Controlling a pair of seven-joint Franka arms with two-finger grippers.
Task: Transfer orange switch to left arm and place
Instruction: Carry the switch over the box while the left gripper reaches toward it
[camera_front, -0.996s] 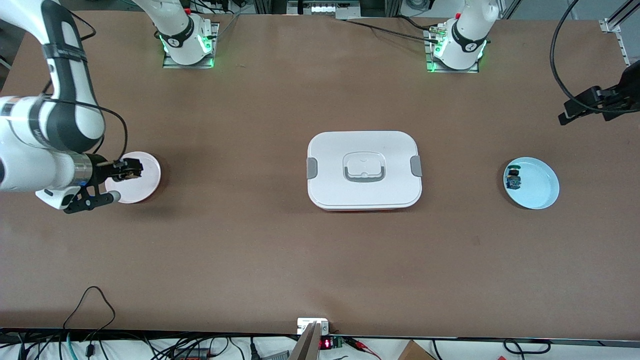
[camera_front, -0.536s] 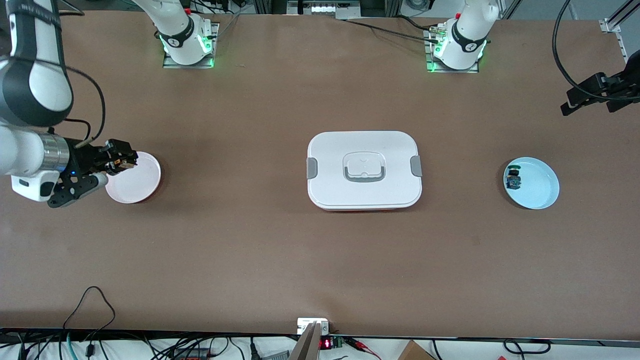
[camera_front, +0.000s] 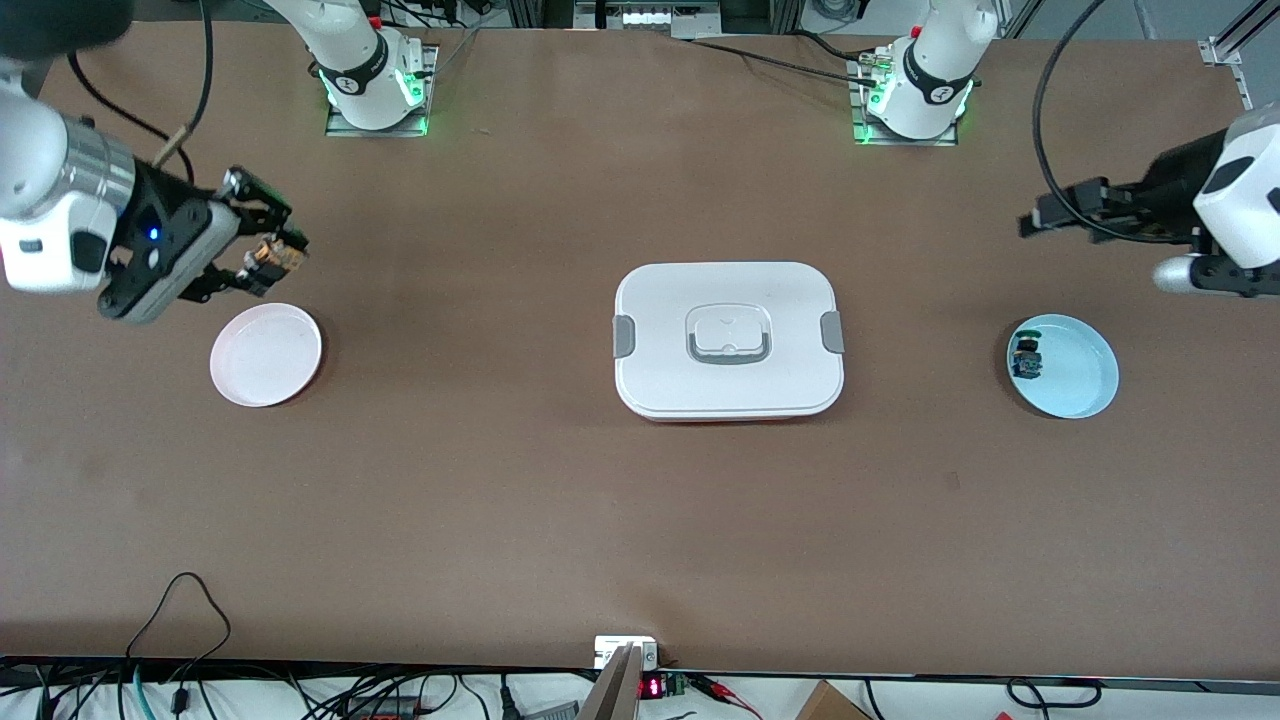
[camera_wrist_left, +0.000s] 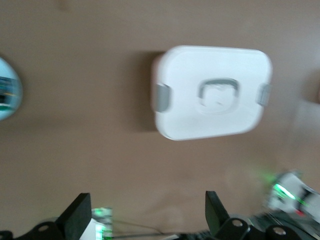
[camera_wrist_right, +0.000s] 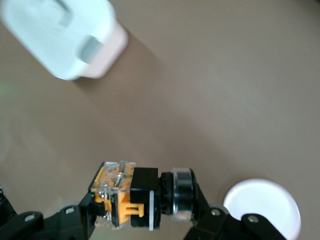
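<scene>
The orange switch (camera_front: 270, 257) (camera_wrist_right: 131, 192), black with an orange face and a silvery round end, hangs in the air with my right gripper (camera_front: 262, 262) (camera_wrist_right: 142, 205) shut on it. They are over bare table beside the white plate (camera_front: 265, 356). The white box (camera_front: 728, 340) (camera_wrist_left: 212, 92) (camera_wrist_right: 62, 35) lies flat at the table's middle, well apart from both grippers. My left gripper (camera_front: 1032, 222) (camera_wrist_left: 147, 220) is open with nothing between its fingers, up over the table near the blue plate (camera_front: 1075, 372).
The blue plate holds a small blue-bodied, green-capped component (camera_front: 1026, 358). The white plate (camera_wrist_right: 262, 207) has nothing on it. Both arm bases (camera_front: 372, 80) stand along the table edge farthest from the front camera. Cables lie along the nearest edge.
My right gripper has risen off the white plate with the orange switch in it. The left arm has swung in from the table's end toward the blue plate.
</scene>
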